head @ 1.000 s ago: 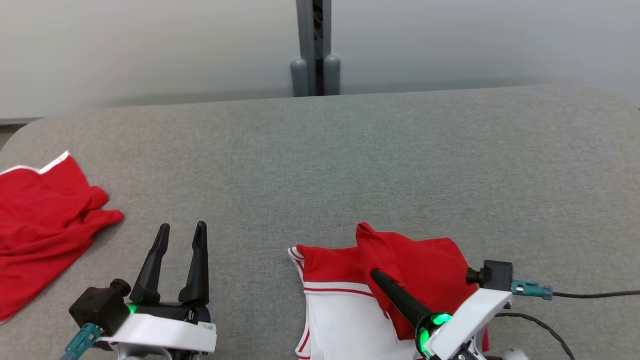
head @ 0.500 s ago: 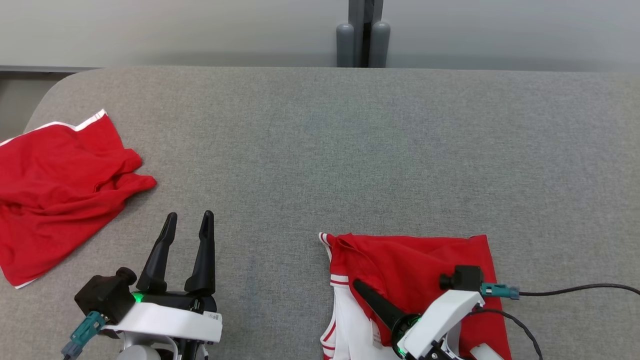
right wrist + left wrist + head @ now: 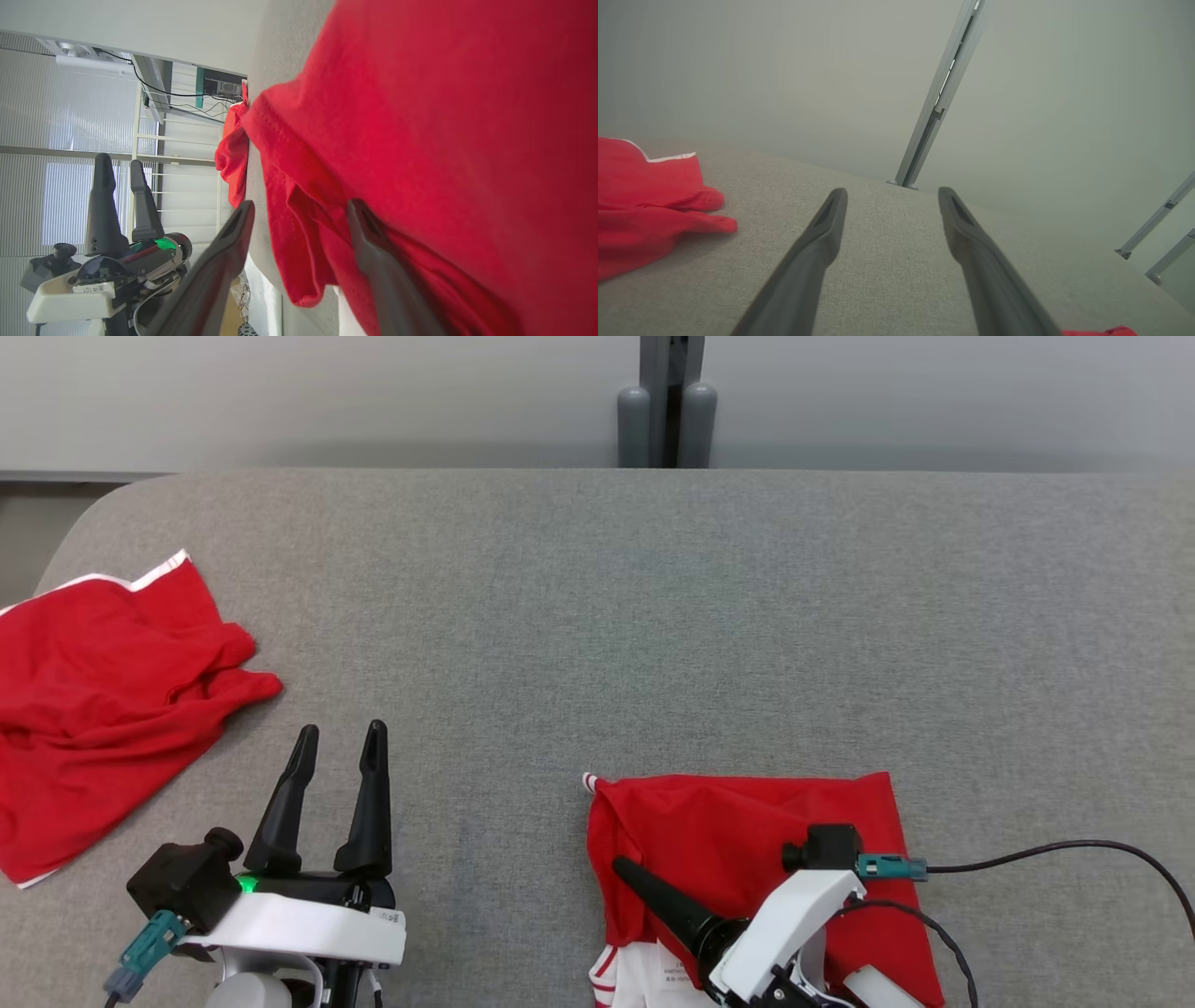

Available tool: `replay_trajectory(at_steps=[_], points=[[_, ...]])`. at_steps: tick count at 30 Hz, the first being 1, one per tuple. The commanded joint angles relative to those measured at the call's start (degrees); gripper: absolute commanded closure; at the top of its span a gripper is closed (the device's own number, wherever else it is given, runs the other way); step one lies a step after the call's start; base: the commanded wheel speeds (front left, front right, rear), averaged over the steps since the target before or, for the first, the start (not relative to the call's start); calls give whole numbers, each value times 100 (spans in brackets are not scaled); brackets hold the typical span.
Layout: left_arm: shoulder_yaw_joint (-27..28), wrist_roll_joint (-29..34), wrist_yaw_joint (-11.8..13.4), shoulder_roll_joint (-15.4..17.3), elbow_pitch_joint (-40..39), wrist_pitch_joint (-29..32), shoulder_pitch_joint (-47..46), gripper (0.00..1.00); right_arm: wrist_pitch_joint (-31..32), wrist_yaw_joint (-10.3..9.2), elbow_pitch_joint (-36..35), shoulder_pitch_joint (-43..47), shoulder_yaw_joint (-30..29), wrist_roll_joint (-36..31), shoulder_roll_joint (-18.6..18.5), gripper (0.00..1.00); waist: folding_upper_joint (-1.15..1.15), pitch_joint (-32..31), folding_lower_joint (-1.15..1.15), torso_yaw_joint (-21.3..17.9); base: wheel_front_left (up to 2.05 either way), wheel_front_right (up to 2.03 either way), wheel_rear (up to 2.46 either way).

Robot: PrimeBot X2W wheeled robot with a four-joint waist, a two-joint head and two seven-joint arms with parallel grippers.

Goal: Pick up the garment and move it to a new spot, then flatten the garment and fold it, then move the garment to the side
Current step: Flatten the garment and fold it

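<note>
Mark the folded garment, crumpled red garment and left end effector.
folded garment (image 3: 747,821), head view, red top layer.
crumpled red garment (image 3: 103,700), head view, middle of the heap.
left end effector (image 3: 341,733), head view, between its fingertips.

Red garment with white trim lies folded, roughly rectangular.

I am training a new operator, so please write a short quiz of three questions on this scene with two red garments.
1. True or false: the left gripper holds the crumpled red garment with white trim.
2. The folded red-and-white garment lies: A) at the far edge; B) under the open right gripper; C) on the floor.
3. Fill in: both garments rest on a ____ fabric-covered table.
Key: 1 false; 2 B; 3 grey.
</note>
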Motion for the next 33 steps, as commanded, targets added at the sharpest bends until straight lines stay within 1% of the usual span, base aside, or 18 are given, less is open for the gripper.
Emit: replay_trajectory(at_steps=[1,4,8,12,15,18,20,23,24,28,29,31,33], points=[[25,34,-8,18,-4,-17,20,0,14,13,44,-49,4,-22,-79,0,0,-50,0,-55,0,0,0],[74,67,-8,19,-9,-17,71,0,56,13,165,-163,-31,-207,-78,0,0,-150,0,-152,0,0,0],[146,89,-8,19,-45,-17,113,0,300,12,332,-241,-156,-554,-74,0,0,-284,0,-298,0,0,0],[176,108,-8,20,-64,-17,196,0,451,13,198,-240,-504,-995,-67,0,0,-391,0,-429,0,0,0],[200,82,-8,19,-91,-17,199,0,591,13,-37,-212,-995,-1443,-68,0,0,-446,0,-522,0,0,0],[222,41,-8,18,-119,-16,218,0,688,13,-403,-166,-1618,-2102,-96,0,0,-476,0,-618,0,0,0],[215,33,-8,19,-144,-17,235,0,820,13,-666,-85,-2132,-2589,-86,0,0,-485,0,-677,0,0,0],[193,53,-8,20,-173,-17,204,0,1014,13,-1297,-3,-2817,-3376,-64,0,0,-464,0,-758,0,0,0],[193,53,-8,20,-173,-17,204,0,1014,13,-1297,-3,-2817,-3376,-64,0,0,-464,0,-758,0,0,0],[161,84,-8,21,-207,-17,107,0,1132,12,-2311,165,-3372,-4567,-59,0,0,-414,0,-841,0,0,0],[154,90,-8,18,-219,-17,78,0,1154,13,-2511,213,-3479,-4801,-55,0,0,-399,0,-858,0,0,0],[139,103,-8,18,-232,-17,55,0,1160,12,-2794,332,-3732,-4977,-64,0,0,-376,0,-893,0,0,0],[116,107,-8,18,-239,-17,54,0,1018,13,-3059,359,-3761,-5492,-98,0,0,-349,0,-924,0,0,0]])
